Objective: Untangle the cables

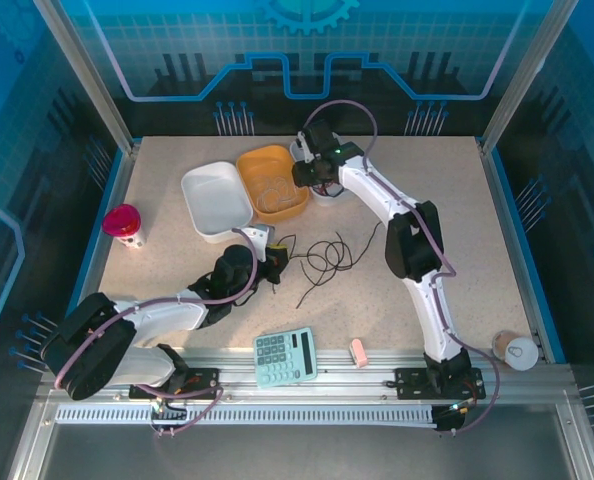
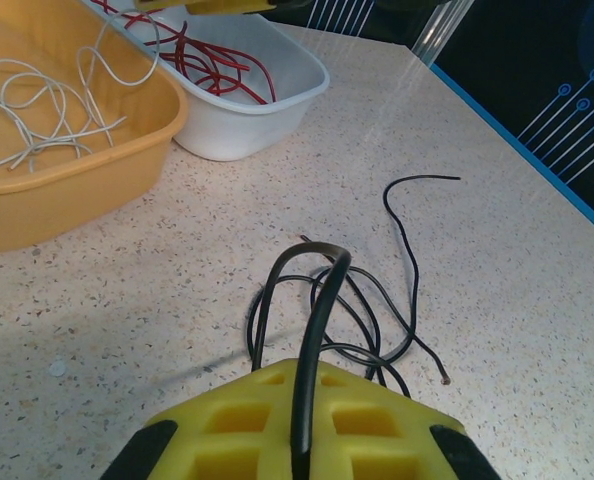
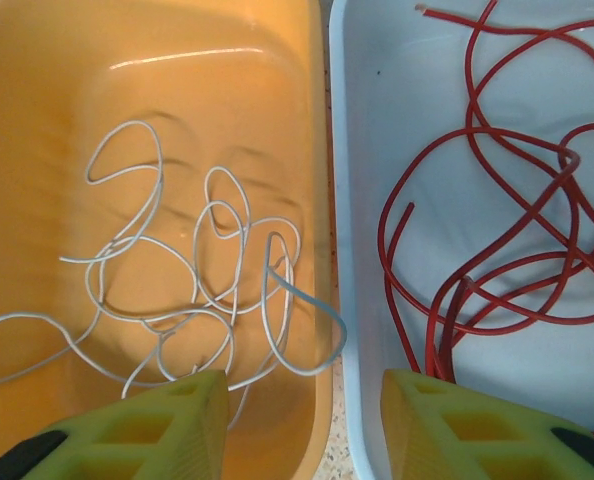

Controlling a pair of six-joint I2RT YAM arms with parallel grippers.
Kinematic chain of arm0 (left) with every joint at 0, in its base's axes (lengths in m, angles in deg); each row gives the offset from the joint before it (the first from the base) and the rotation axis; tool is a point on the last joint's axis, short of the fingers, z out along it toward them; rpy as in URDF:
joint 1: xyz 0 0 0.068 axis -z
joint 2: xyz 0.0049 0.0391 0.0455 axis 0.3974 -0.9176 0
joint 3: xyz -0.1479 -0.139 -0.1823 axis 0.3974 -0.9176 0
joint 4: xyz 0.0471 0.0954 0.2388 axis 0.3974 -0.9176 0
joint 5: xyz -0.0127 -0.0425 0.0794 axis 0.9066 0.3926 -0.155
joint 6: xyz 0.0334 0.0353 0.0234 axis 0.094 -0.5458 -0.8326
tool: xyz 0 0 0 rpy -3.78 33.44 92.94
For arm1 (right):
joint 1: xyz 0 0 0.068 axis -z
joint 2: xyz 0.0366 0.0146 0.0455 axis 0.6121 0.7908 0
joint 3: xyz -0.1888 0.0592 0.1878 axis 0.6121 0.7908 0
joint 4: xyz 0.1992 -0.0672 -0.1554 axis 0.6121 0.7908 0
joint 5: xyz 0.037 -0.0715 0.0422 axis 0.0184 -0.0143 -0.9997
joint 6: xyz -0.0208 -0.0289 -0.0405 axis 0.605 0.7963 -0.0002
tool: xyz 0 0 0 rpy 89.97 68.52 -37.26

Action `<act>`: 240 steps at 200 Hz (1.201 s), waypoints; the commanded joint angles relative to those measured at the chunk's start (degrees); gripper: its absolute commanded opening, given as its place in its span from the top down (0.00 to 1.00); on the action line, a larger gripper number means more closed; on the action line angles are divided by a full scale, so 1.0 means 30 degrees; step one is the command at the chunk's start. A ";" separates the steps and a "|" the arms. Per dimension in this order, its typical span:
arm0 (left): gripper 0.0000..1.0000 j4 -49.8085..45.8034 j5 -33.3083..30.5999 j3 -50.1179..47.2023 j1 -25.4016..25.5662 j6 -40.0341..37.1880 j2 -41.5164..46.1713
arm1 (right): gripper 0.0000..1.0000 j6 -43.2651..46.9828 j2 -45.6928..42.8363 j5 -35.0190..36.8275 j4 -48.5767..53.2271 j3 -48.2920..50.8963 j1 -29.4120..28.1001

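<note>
The left pincer (image 2: 302, 385), clamped on a thin black flexible wire (image 2: 320, 285) at lower centre, may drag the whole tangle (image 2: 415, 290) if loops snag.

A speckled beige tabletop (image 1: 477, 220) is edged by a blue strip (image 2: 517, 150), seen ahead and to the right of the left fingers (image 2: 227, 430). It is enclosed by translucent blue wall panels (image 1: 307, 50) printed with grid and circuit lines and held in silver aluminium posts (image 1: 92, 80). A pale aluminium rail (image 1: 327, 412) is set along the near edge.
</note>
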 commanded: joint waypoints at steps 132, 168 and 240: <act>0.97 0.0480 0.0808 0.0952 -0.0127 0.0690 -0.1373 | 0.84 0.0757 0.1998 -0.0485 0.0627 -0.2396 0.0372; 0.97 0.0596 0.0840 0.0977 -0.0112 0.0775 -0.1586 | 0.92 0.1226 0.1658 -0.0458 0.0584 -0.2380 0.0272; 0.97 0.0651 0.0930 0.1068 -0.0135 0.0782 -0.1784 | 1.00 0.1768 0.1183 -0.1332 -0.0350 -0.2306 -0.0931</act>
